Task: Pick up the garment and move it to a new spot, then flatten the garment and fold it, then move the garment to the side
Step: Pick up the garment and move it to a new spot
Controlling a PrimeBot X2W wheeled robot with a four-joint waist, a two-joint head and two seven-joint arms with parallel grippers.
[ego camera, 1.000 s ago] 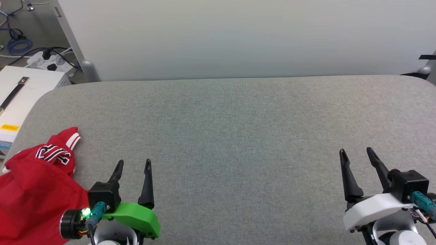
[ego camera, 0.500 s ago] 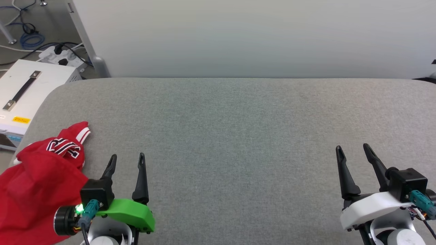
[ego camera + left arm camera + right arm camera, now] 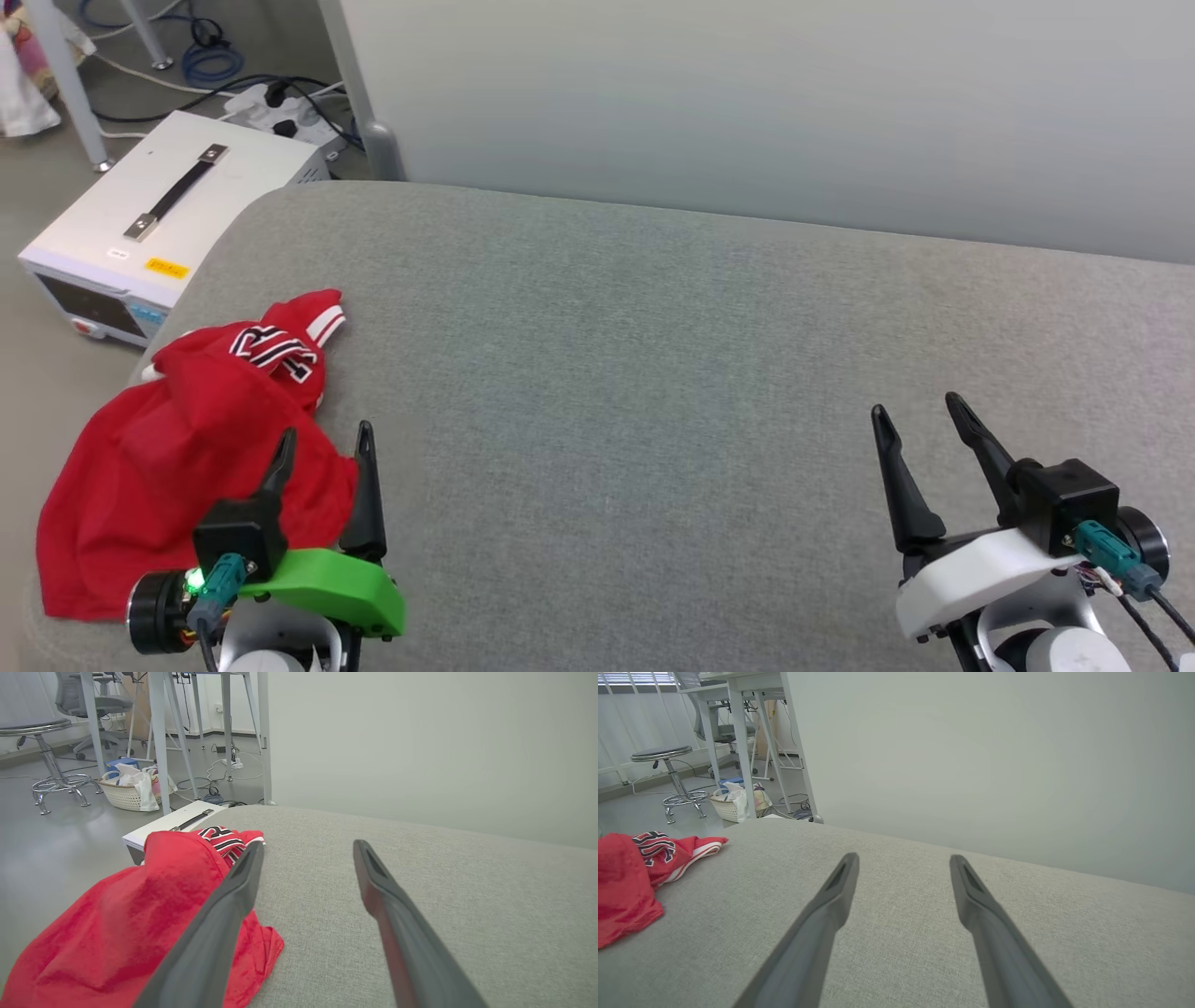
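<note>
The left gripper (image 3: pixel 324 431) is held spread and empty at the near left of the grey desk (image 3: pixel 653 355). Its left finger is seen over the edge of the garment (image 3: pixel 159 476); the cloth is not touched. The garment is bunched in a red heap at the desk's left corner, with striped trim and black print shown at its far end. The right gripper (image 3: pixel 916 406), likewise spread, is held well apart over bare desk. A white box (image 3: pixel 159 215) is seen on the floor beyond.

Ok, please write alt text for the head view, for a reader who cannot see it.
A crumpled red jersey T-shirt lies at the left end of a grey fabric-covered table. The open left gripper is by its edge; the open right gripper is far off, holding nothing.
</note>
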